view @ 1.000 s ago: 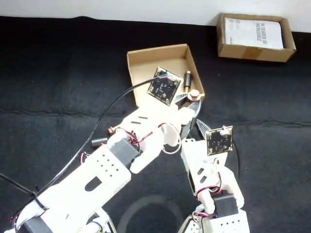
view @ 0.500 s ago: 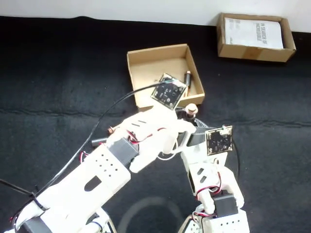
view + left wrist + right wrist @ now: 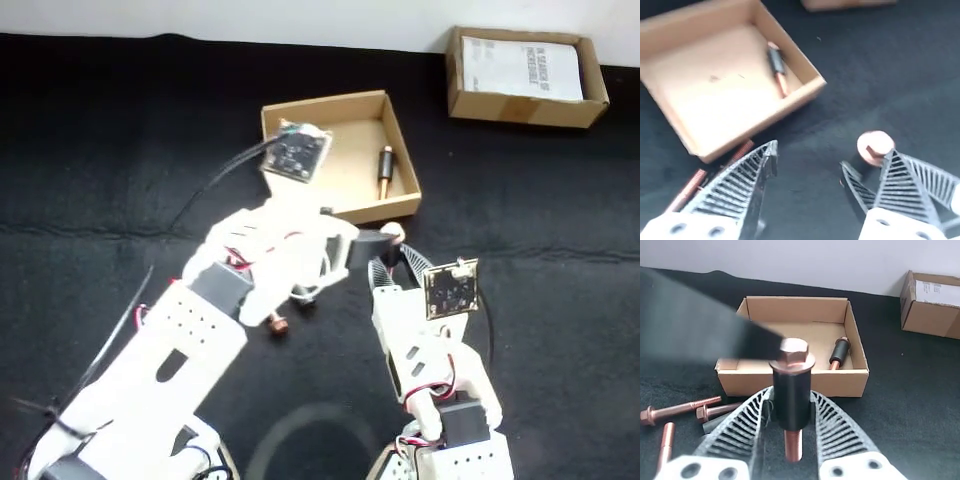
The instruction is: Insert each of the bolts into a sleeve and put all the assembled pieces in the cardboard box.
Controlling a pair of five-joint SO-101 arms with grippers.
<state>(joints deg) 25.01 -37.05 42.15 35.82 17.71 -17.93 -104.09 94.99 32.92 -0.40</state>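
Pinching a sleeved bolt (image 3: 791, 395) upright, right jaws apparently face the box (image 3: 840, 382).

Bare cardboard box (image 3: 350, 172) floor beside assembled piece (image 3: 384, 172), left arm (image 3: 268, 252) over near wall

One sleeved bolt (image 3: 792, 390) stands upright, another assembly (image 3: 839, 352) inside the cardboard box (image 3: 840, 382).

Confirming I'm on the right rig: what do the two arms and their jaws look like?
Left arm and right arm: white plastic shells, dark motor blocks, thin red wires at joints, a square black camera board at each wrist. A black cable trails from the left one's board. Jaws: black, triangular, ribbed lattice.
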